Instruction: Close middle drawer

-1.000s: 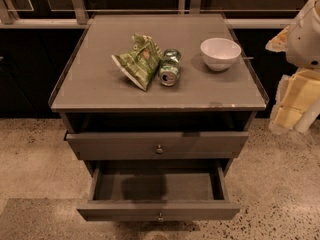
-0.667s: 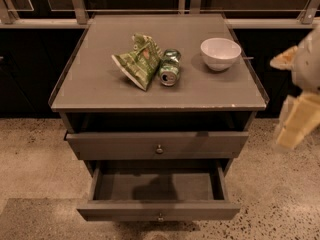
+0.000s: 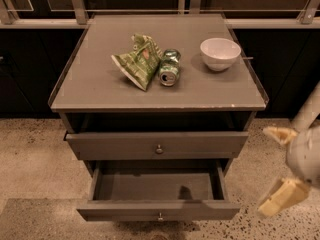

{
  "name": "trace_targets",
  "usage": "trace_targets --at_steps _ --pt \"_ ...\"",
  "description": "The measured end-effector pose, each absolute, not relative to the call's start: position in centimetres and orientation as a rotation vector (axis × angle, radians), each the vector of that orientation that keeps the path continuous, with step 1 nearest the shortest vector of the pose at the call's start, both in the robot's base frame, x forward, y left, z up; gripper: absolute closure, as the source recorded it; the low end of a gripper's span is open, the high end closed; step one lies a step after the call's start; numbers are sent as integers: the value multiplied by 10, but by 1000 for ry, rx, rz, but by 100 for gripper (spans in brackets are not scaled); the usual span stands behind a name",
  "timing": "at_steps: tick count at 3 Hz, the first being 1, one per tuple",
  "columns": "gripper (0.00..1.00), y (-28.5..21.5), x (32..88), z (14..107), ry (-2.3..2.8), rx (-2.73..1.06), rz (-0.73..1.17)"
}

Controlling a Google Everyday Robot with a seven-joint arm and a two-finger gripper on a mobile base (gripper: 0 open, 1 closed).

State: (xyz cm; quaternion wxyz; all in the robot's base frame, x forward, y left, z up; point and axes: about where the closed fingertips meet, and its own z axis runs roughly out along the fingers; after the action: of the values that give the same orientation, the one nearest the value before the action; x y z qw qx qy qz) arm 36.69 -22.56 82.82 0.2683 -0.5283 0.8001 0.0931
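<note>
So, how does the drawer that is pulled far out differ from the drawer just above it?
The lower drawer is pulled far out, its inside in view; the upper drawer sticks out only slightly, inside hidden. The upper drawer's front looks taller here; the lower drawer's shows as a thin strip. Both are grey-brown with plain flat fronts. The gripper hangs open at the right, touching neither.

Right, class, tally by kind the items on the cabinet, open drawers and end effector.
Crumpled green snack bag: 1
Green can on its side: 1
White round bowl: 1
Open grey-brown wooden drawers: 2, upper drawer, middle drawer
Cream end effector, right of drawers: 1
Total: 6
</note>
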Motion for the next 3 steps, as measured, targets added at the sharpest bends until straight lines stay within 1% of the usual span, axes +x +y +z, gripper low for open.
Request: trace_targets --at_steps 1,2,3 --pt "0 -222 346 714 2196 -1252 467" --pt "0 -221 344 615 2262 -1118 582" --pt "0 -219 347 592 2271 -1082 614"
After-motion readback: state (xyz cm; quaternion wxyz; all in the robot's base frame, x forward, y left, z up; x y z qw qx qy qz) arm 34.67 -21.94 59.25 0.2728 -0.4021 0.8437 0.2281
